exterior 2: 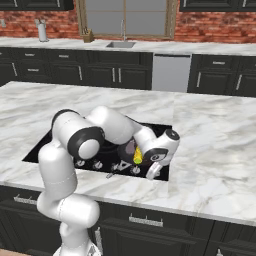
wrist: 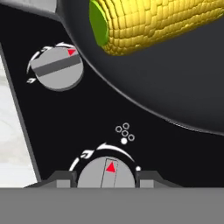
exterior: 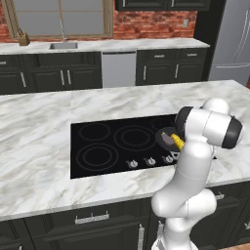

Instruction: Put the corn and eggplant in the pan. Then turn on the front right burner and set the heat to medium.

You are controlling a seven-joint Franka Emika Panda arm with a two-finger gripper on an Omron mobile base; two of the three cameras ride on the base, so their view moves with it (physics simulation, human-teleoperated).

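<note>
gripper [wrist: 105,176] closed snug on knob [wrist: 105,174] at bottom middle of hand view. corn [wrist: 157,22] sits in pan [wrist: 175,87] at top. turn knob slowly, stop at middle heat, don't slip off.

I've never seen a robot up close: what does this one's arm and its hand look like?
The arm is glossy white, built of rounded, tube-like segments with dark bands at the joints. Its white hand ends in a gripper with two small dark grey fingertips. No loose cables show.

The arm bends low and forward; hand [wrist: 105,176] closed, fingers [wrist: 146,176] pointing down.
</note>
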